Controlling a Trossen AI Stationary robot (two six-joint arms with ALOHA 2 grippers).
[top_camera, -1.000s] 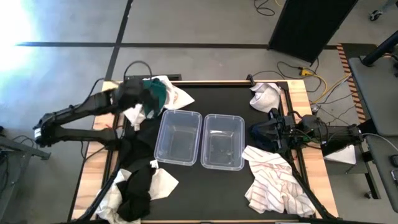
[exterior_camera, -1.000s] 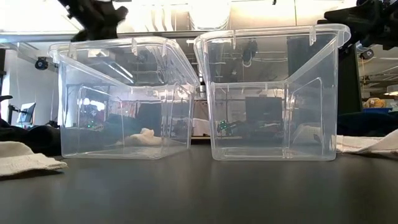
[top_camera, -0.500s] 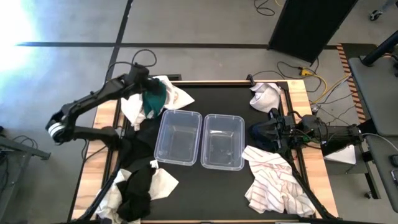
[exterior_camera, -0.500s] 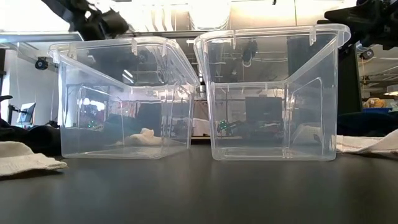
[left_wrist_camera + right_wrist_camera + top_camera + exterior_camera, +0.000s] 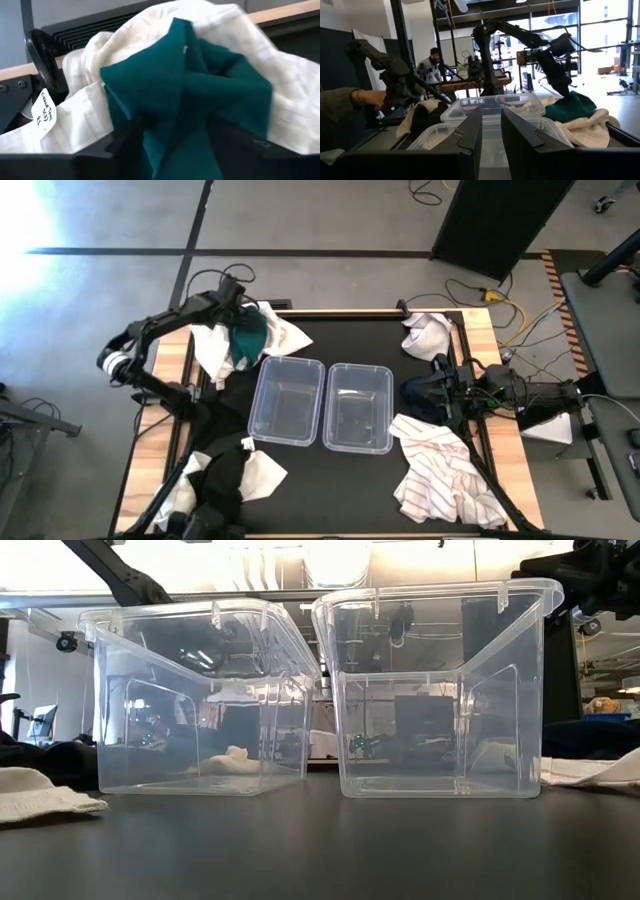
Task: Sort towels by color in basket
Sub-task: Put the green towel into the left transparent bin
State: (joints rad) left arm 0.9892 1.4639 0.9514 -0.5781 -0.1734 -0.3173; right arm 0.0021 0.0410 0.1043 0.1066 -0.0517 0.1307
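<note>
Two clear bins (image 5: 288, 401) (image 5: 359, 407) sit side by side in the middle of the table, and neither has a towel in it, so by my reckoning the sorting has barely begun. All the cloth lies outside them. At the far left corner a dark green towel (image 5: 249, 337) rests on a heap of cream towels (image 5: 280, 332); the left gripper (image 5: 236, 297) is down at that heap with its fingers spread and the green towel between them. Down the left side runs a tangle of black towels (image 5: 222, 470) with white ones (image 5: 262, 473) mixed in near the front edge. On the right, a white towel with thin dark stripes (image 5: 445, 470) sprawls beside the right bin, another white one (image 5: 427, 335) is bunched at the far corner, and a navy one (image 5: 421, 392) lies under the right gripper (image 5: 441, 392). Its fingers stand close together, but whether they pinch the navy cloth I cannot tell.

Cables (image 5: 510, 315) trail over the floor past the right edge. Beyond the table a person (image 5: 431, 65) is at a bench. Nothing blocks either bin's mouth; the mixed piles look like the real nuisance.
</note>
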